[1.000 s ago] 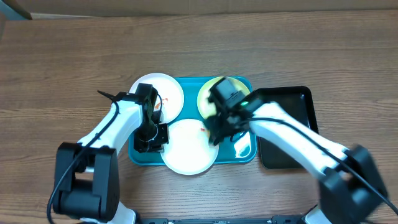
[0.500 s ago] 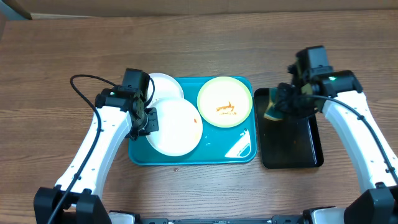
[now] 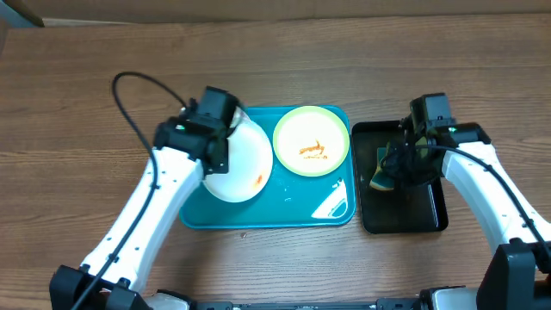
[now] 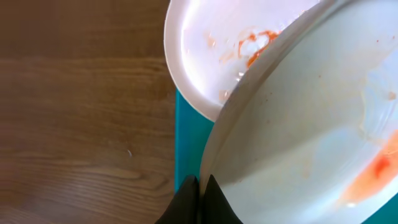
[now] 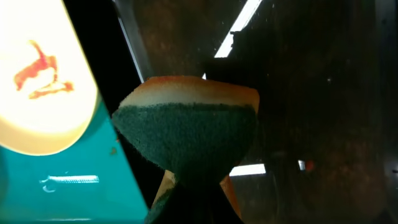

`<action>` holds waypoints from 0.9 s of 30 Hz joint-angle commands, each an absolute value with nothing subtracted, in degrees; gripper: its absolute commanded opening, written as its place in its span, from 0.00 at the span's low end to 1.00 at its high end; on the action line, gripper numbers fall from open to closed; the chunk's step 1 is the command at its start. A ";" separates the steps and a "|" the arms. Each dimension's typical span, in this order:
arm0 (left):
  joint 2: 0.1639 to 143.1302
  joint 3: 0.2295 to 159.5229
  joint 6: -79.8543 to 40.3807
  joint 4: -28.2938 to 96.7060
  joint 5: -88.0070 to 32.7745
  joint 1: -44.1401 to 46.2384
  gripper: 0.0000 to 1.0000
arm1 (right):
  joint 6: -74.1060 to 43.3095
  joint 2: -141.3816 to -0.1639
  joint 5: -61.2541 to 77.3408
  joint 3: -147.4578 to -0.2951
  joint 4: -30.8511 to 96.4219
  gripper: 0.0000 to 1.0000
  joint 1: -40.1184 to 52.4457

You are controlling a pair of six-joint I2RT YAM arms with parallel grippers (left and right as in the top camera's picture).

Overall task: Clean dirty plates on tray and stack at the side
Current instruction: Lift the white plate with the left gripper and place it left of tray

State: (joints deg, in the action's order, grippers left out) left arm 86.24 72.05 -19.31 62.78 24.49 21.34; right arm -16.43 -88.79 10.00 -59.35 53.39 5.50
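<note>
My left gripper [image 3: 219, 155] is shut on the rim of a white plate [image 3: 244, 162] and holds it tilted over the left end of the teal tray [image 3: 320, 212]. The plate has a red smear near its lower edge; the left wrist view shows its rim [image 4: 298, 124] between my fingers [image 4: 199, 184]. Another white plate [image 4: 214, 53] with orange smears lies under it, overhanging the tray's left edge. The cream plate with a green rim [image 3: 311, 140] lies on the tray's far right, smeared with sauce. My right gripper [image 3: 394, 169] is shut on a green and yellow sponge [image 5: 186, 127] over the black tray [image 3: 405, 215].
The black tray stands right beside the teal tray's right edge. Bare wood table [image 3: 77, 103] lies left of the teal tray and along the far side. A cable [image 3: 129, 95] loops above my left arm.
My left gripper has lifted and tilted the white plate, carrying it toward the tray's far left over the other white plate. My right gripper has moved the sponge from over the teal tray to over the black tray.
</note>
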 commanded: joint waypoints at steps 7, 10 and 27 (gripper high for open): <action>85.01 73.71 -22.37 62.59 50.76 37.30 0.04 | -16.23 -89.01 9.43 -54.37 48.64 0.04 5.43; 85.08 73.71 -22.31 61.23 60.14 43.03 0.04 | -16.23 -89.01 9.43 -54.33 48.66 0.04 5.43; 87.53 73.73 -21.93 60.03 59.88 46.70 0.04 | -16.23 -89.01 9.43 -54.41 49.21 0.04 5.43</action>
